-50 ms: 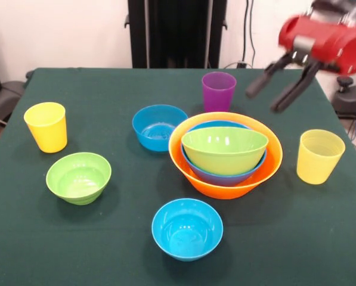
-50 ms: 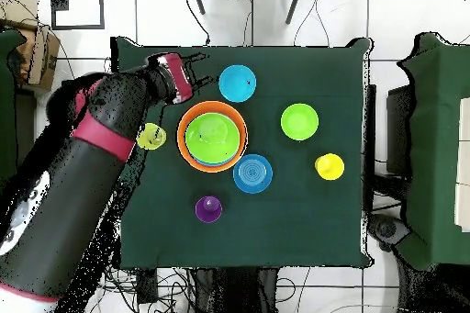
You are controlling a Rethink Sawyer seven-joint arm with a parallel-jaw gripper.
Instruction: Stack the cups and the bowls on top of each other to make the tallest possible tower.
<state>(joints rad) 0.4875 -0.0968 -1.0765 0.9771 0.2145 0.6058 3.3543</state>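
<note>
Overhead, the gripper (image 1: 274, 90) hangs in the air with its two dark fingers spread and nothing between them, above the bench (image 1: 94, 89) just beyond the rim of the large glossy orange plastic bowl (image 1: 192, 173). That bowl is the base of the tower: a large blue plastic bowl (image 1: 222, 176) nests in it, and a medium lime-green plastic bowl (image 1: 224, 149) sits inside that. Near the gripper stand a small blue bowl and the translucent pale yellow ribbed cup (image 1: 319, 156). Farther off lie the purple tapered plastic cup, another small blue bowl (image 1: 158, 126), a small green bowl (image 1: 79, 177) and an opaque yellow cup (image 1: 46, 126), all apart from each other.

These pieces look light, stiff and slick, so a pinch over a thin rim wall would likely hold best; a loose grip could let them slide.

The front view shows nesting depth and the spread fingers; the top-down view (image 2: 190, 71) shows the gripper's place over the bench.
</note>
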